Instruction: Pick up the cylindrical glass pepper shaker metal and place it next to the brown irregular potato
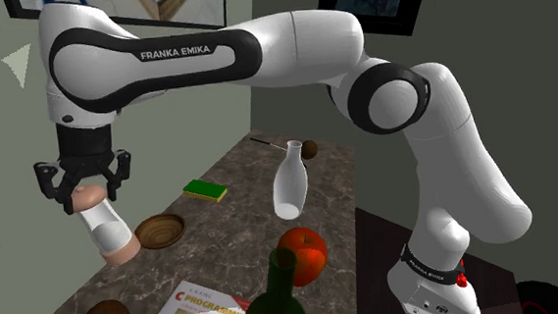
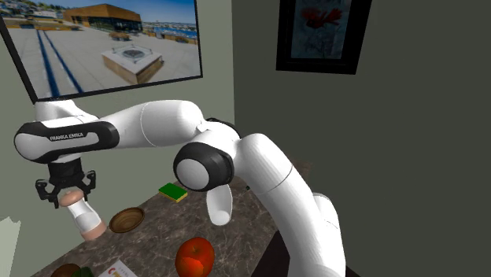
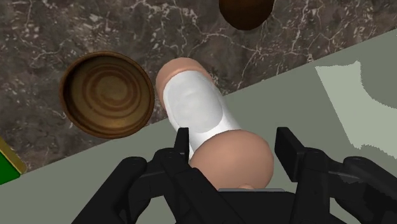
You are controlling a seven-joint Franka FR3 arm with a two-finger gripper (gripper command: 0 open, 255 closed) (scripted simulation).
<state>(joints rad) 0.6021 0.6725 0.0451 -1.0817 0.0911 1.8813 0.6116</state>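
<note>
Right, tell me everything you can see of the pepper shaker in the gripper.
The pepper shaker is a cylinder with a plain white body and a rounded pinkish-tan cap at each end; no glass or metal look shows. It is tilted, its upper cap clasped between the fingers of the black gripper and its lower cap slanting down beside the round wooden bowl. It is held over the edge of the dark marbled countertop. Whether the lower cap touches the counter cannot be told.
</note>
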